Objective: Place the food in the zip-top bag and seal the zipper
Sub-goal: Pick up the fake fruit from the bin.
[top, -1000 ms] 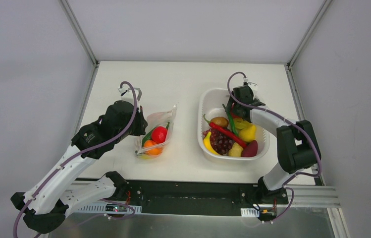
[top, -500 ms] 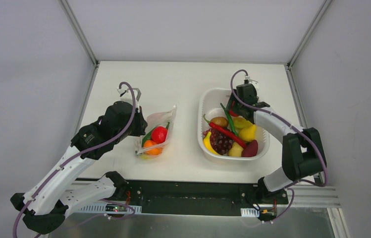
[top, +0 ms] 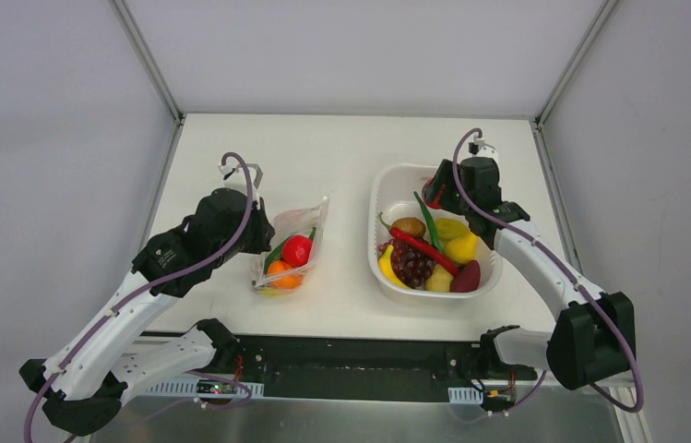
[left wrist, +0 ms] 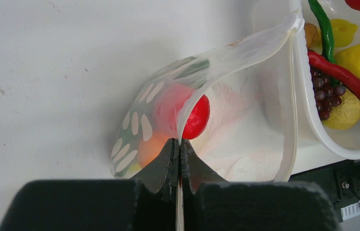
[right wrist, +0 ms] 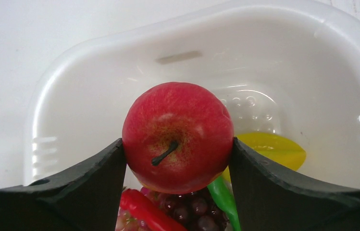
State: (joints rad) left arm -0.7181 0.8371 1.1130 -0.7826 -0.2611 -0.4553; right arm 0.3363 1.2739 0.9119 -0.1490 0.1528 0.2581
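The dotted zip-top bag (top: 291,245) lies left of centre with a red fruit (top: 297,250), an orange one (top: 283,273) and a green one inside. My left gripper (left wrist: 179,144) is shut on the bag's upper lip (left wrist: 226,60) and holds the mouth open; the red fruit (left wrist: 196,115) shows inside. My right gripper (right wrist: 178,144) is shut on a red apple (right wrist: 178,137) and holds it above the far end of the white basket (right wrist: 96,72). In the top view the apple (top: 436,194) is mostly hidden by the gripper (top: 443,189).
The white basket (top: 380,189) at centre right holds a red chilli (top: 424,247), green chilli (top: 428,220), purple grapes (top: 411,264), yellow fruits (top: 460,247) and a dark red one (top: 466,276). Cage posts and walls stand round the table.
My right gripper has lifted the red apple out of the basket's pile and drawn back toward the far right of the basket. The left arm and bag have not moved.
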